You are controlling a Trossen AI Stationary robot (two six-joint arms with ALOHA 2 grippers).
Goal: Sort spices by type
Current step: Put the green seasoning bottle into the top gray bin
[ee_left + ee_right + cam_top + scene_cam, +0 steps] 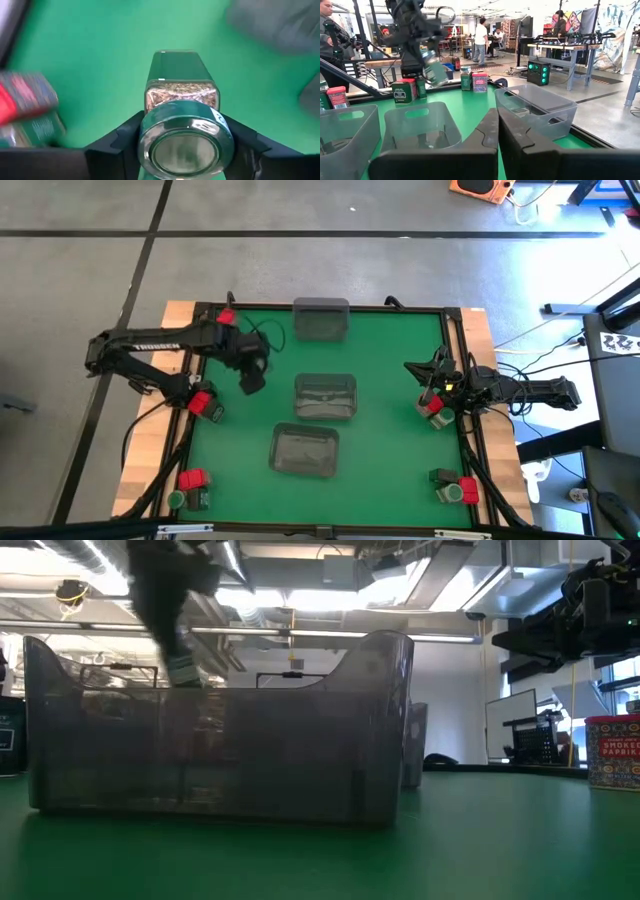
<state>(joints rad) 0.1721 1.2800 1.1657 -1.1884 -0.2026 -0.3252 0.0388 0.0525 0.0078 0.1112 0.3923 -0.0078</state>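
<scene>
Trays: three clear rectangular plastic trays (321,319) (326,396) (306,450) in a line down the green bench (380,430); contents hard to make out.
Left tool (181,145): grasping a green-lidded glass spice jar (181,107), raised over the bench beside the middle tray.
Right tool (497,131): clenched, holding nothing, at the bench's right edge.
Other spices: clustered at the bench edges, uncounted.

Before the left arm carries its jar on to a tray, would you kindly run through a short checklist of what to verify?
1. Left gripper has the jar between its fingers: ok, a finger sits on each side of it.
2. Jar is off the mat: ok, the right wrist view shows it in the air.
3. Jar lid on: ok, the round lid faces the left wrist camera.
4. Middle tray free to take it: cannot tell, its contents are unclear.
5. Right gripper out of the way: ok, shut and raised at the right edge of the mat.
6. Which tray suits this jar: cannot tell.
</scene>
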